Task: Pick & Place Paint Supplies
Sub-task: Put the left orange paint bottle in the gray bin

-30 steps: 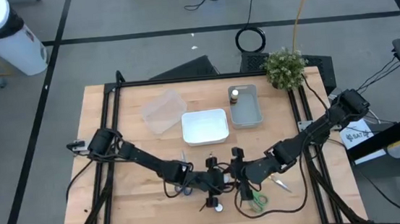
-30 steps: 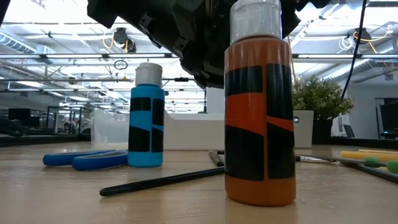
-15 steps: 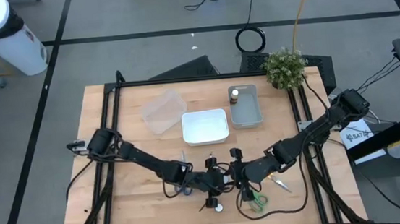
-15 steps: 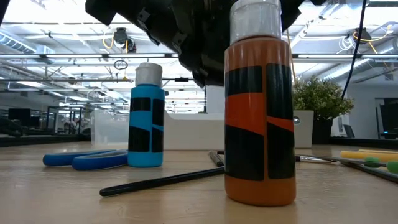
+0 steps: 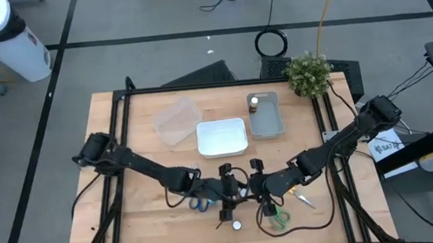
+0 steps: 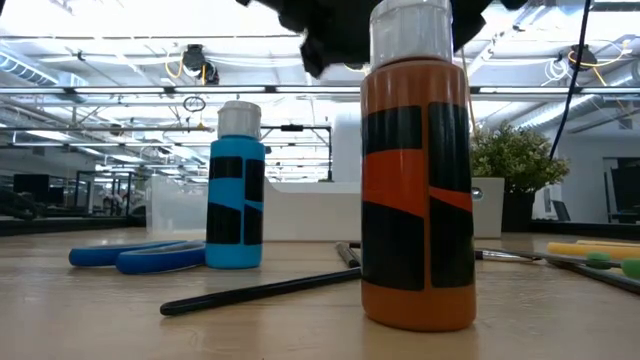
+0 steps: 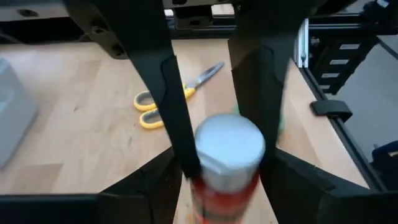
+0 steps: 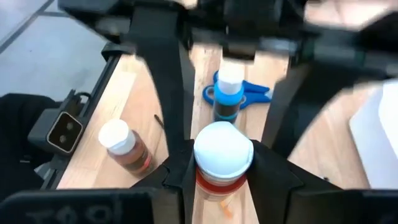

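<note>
1. Where the wooden table top [image 5: 143,183] lies on the near side of the white tray [image 5: 222,137], the blue-handled scissors [image 5: 200,205] lie flat. The low view shows a blue paint bottle [image 6: 237,190] with a white cap standing upright just beside them.
2. The left gripper [image 5: 229,191] reaches in on the near side of the tray. Its wrist view shows dark fingers [image 7: 171,99] on either side of a red-orange paint bottle [image 7: 229,155]. One finger overlaps the cap's edge, but I cannot tell whether they grip.
3. That bottle is a smooth cylinder with a round white cap, its long axis upright and the cap uppermost. The high view shows its cap between the two grippers. The low view shows only dark arm parts at its top edge.
4. The right gripper [image 5: 256,187] faces the left one, its fingers [image 8: 174,112] pressed against both sides of the same bottle below the cap.
5. Nearer the table's front edge, an orange paint bottle [image 6: 417,190] stands upright and apart from both grippers. A thin dark brush [image 6: 260,292] lies beside its base.
6. Right of it lie green-handled scissors [image 5: 278,218]. Farther right lie yellow-handled scissors [image 7: 168,99], whose metal blades point away from the tray.
</note>
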